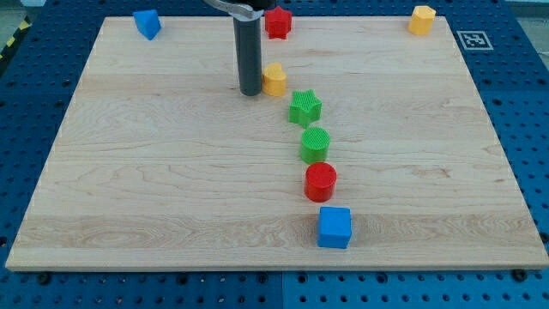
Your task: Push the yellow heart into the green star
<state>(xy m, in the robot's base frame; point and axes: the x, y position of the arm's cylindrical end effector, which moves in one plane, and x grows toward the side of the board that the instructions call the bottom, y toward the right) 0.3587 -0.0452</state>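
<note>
bare board between yellow heart [274, 80] and green star [304, 107].

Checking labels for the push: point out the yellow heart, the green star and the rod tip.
yellow heart [274, 79], camera view, middle of its top face
green star [304, 106], camera view, centre of its top
my tip [250, 92], camera view, rod's very end, just left of the heart

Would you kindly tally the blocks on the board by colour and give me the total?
Blue: 2, blue block, blue cube
Red: 2, red block, red cylinder
Yellow: 2, yellow heart, yellow block
Green: 2, green star, green cylinder
Total: 8
</note>
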